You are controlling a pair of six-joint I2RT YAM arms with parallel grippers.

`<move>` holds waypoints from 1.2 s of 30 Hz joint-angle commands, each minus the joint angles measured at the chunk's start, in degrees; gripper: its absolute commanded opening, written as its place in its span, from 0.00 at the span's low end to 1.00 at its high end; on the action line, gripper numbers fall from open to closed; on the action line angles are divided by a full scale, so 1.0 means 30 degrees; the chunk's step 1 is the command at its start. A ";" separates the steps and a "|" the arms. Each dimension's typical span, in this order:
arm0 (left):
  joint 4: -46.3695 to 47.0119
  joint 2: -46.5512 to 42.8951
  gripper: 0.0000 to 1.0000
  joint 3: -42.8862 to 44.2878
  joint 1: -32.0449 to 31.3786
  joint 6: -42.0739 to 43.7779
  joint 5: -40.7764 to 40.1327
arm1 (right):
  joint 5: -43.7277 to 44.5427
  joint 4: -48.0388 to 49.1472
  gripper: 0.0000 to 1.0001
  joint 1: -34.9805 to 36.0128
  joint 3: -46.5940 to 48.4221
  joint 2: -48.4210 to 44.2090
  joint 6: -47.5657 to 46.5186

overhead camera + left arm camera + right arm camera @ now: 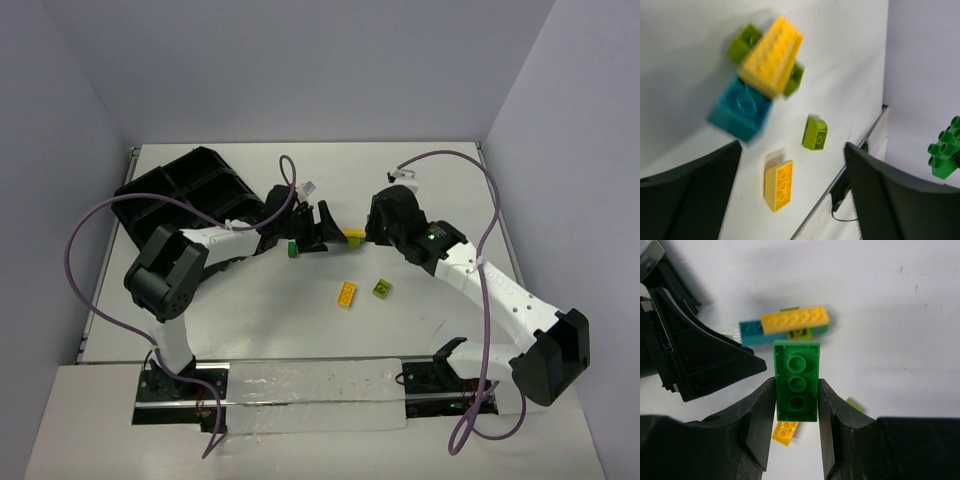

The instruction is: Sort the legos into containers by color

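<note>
My right gripper [796,390] is shut on a dark green brick [796,380], held on end above the table; in the top view this gripper [375,228] hides it. Just beyond lies a cluster: a yellow brick [795,320] on a cyan brick [751,331] and lime pieces. The cluster also shows in the top view [353,236] and the left wrist view [771,55]. My left gripper [322,228] is open and empty [790,150] beside the cluster. A yellow brick [346,293] and a lime brick [381,289] lie loose nearer me. The black tray [185,190] is at the back left.
Another green brick [292,249] sits by the near side of my left gripper and shows in the top view; I cannot tell if it rests on the table. Purple cables loop over both arms.
</note>
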 commanded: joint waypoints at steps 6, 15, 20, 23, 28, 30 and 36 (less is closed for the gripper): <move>-0.5614 -0.1866 0.97 0.2974 -0.0141 0.2854 -0.3737 | -0.0736 0.0307 0.20 -0.0039 0.0496 0.0459 -0.0171; -1.1362 -0.6231 0.88 0.3663 0.3303 0.3462 -0.8135 | -0.2689 0.1638 0.20 0.0137 0.1498 0.2129 -0.0201; -1.2329 -0.9235 0.88 0.2930 0.6292 0.3389 -0.8725 | -0.3287 0.2143 0.20 0.0909 0.3688 0.4410 -0.0180; -1.3287 -1.0249 0.88 0.2961 0.7336 0.3332 -0.9500 | -0.3607 0.2365 0.20 0.1542 0.5228 0.5943 -0.0230; -1.4347 -1.1447 0.88 0.2832 0.8185 0.2900 -1.0934 | -0.4411 0.2616 0.20 0.2478 0.7959 0.8560 -0.0289; -1.4150 -1.2006 0.88 0.2538 0.8362 0.2751 -1.0919 | -0.4880 0.2689 0.20 0.2830 0.9893 0.9885 -0.0355; -1.4175 -1.3059 0.88 0.2187 0.8431 0.2622 -1.0674 | -0.5698 0.1853 0.22 0.3896 1.5251 1.4666 -0.0678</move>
